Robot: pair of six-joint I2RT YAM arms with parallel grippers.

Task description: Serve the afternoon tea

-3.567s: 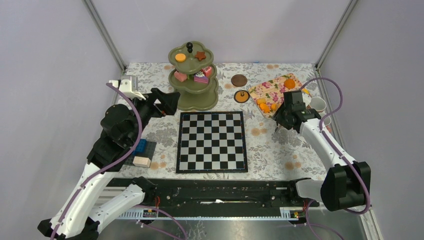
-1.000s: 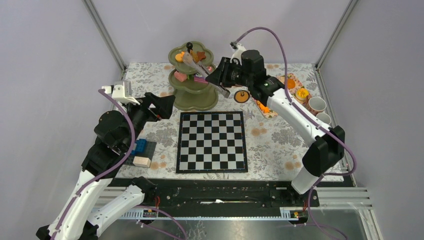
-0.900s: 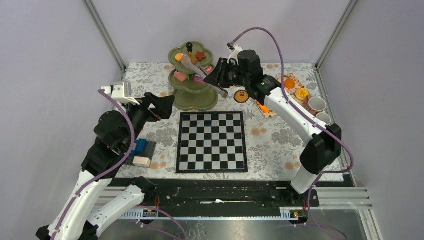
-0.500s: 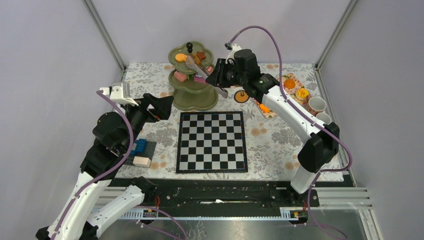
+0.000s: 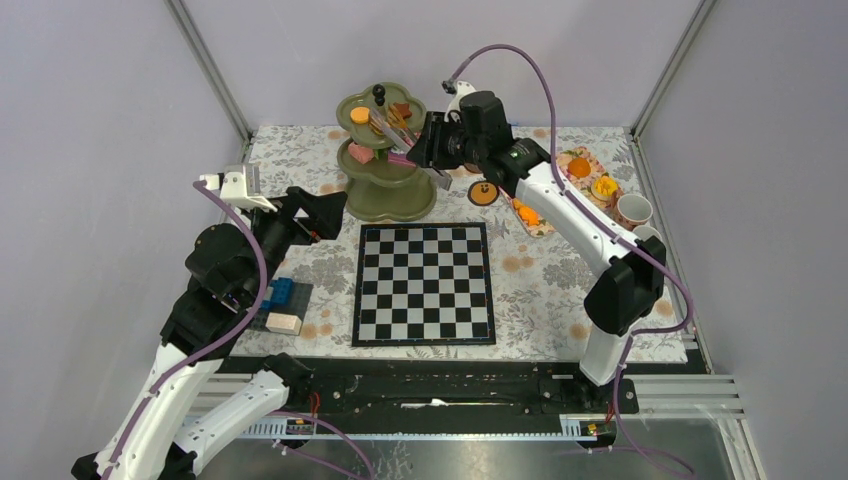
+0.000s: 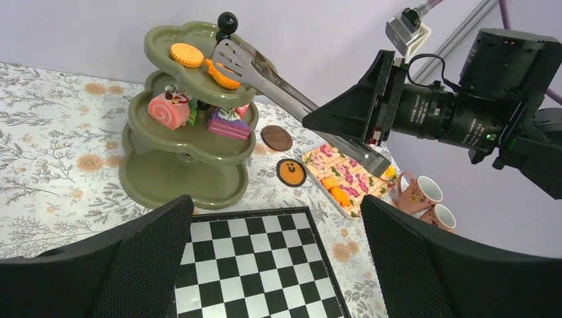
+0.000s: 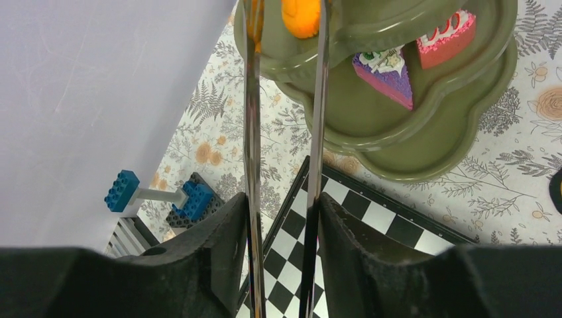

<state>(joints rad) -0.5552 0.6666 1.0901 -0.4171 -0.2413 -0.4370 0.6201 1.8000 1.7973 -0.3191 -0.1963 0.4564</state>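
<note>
The olive-green three-tier stand (image 5: 400,198) stands at the back, left of centre. My right gripper (image 5: 432,150) is shut on metal tongs (image 5: 398,132). The tongs' tips are open around an orange pastry (image 6: 222,74) on the stand's top tier, next to a round orange cookie (image 6: 186,55) and the black knob (image 6: 227,21). In the right wrist view the pastry (image 7: 300,16) sits between the tong arms (image 7: 317,132). A pink roll (image 6: 164,110) and a purple cake (image 6: 228,122) lie on the middle tier. Two pink cups (image 5: 634,210) stand at the right edge. My left gripper (image 5: 335,205) is open and empty, left of the stand.
A floral tray (image 5: 548,176) with orange pastries lies right of the stand. A dark orange disc (image 5: 484,193) and a brown disc (image 6: 276,138) lie on the cloth beside it. The chessboard (image 5: 424,283) fills the middle. Blue and beige blocks (image 5: 282,305) sit at the left.
My right arm left the floral tray and carried the tongs with the orange pastry up to the stand's top tier. My left arm has barely moved.
</note>
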